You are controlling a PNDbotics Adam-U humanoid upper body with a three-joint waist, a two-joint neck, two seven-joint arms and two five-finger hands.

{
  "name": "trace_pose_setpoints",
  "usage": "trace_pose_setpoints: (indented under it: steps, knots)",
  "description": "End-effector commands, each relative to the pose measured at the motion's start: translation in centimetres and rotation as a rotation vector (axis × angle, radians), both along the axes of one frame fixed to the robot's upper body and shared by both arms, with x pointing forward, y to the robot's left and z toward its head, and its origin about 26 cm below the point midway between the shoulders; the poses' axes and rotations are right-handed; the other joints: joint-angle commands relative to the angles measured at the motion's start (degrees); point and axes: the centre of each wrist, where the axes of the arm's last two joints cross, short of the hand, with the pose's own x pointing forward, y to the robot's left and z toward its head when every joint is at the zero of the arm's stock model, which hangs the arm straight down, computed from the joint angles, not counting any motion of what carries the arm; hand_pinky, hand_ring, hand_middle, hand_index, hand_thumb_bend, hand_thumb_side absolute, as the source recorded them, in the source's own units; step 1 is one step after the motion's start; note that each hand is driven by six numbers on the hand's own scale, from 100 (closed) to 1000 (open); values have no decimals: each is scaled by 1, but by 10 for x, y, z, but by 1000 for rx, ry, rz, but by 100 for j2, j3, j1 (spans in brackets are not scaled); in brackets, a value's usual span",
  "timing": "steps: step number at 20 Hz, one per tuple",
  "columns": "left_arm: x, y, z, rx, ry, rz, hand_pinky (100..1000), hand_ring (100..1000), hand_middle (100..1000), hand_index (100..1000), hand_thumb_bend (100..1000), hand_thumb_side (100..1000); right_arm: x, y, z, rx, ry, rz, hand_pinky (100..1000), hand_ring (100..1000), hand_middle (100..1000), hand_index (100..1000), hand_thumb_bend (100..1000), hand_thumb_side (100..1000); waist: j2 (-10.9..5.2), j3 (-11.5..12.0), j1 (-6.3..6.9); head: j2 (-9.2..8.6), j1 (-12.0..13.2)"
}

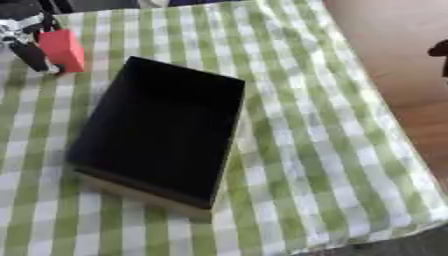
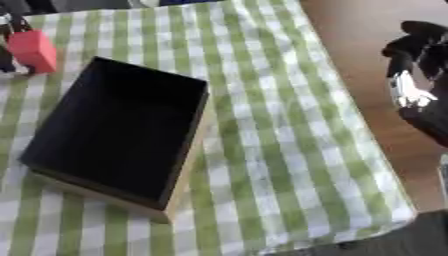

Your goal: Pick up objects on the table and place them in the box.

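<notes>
Left eye view: upper-left corner holds the left hand [image 1: 26, 37].
Left hand state: fingers grasp a red block [image 1: 63, 50].
Red block position: above the checked cloth [image 1: 332, 150], beside the black box's [image 1: 157, 130] far-left corner.
Right hand [image 2: 420, 80]: right edge, finger state cannot be told.

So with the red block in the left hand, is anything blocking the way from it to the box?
Nothing visible does. The left hand holds the red block just beyond the far left corner of the open black box. Only bare checked cloth lies between them, and the box looks empty.
</notes>
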Motion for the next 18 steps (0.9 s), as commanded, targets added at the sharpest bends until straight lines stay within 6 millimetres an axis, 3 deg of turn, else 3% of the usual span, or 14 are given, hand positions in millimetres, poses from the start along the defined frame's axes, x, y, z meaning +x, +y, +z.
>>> trace_pose_setpoints:
  steps: [1, 9, 18]
  knots:
    - [-4, 4, 20, -10, -57, -3, 774, 608, 481, 712, 404, 100, 0, -2, 7, -11, -18, 6, 840, 701, 625, 820, 100, 352, -146, 20, -22, -31, -2]
    - [-7, -13, 53, -6, -77, -153, 776, 607, 476, 711, 410, 100, -1, -4, 4, -17, -8, 1, 840, 702, 626, 821, 100, 350, -276, 106, -20, 28, -12]
    - [-14, -65, 85, 75, -73, -461, 777, 609, 477, 713, 423, 113, 0, -4, 3, -22, 0, 9, 840, 703, 627, 821, 100, 348, -380, 157, -25, 48, -13]
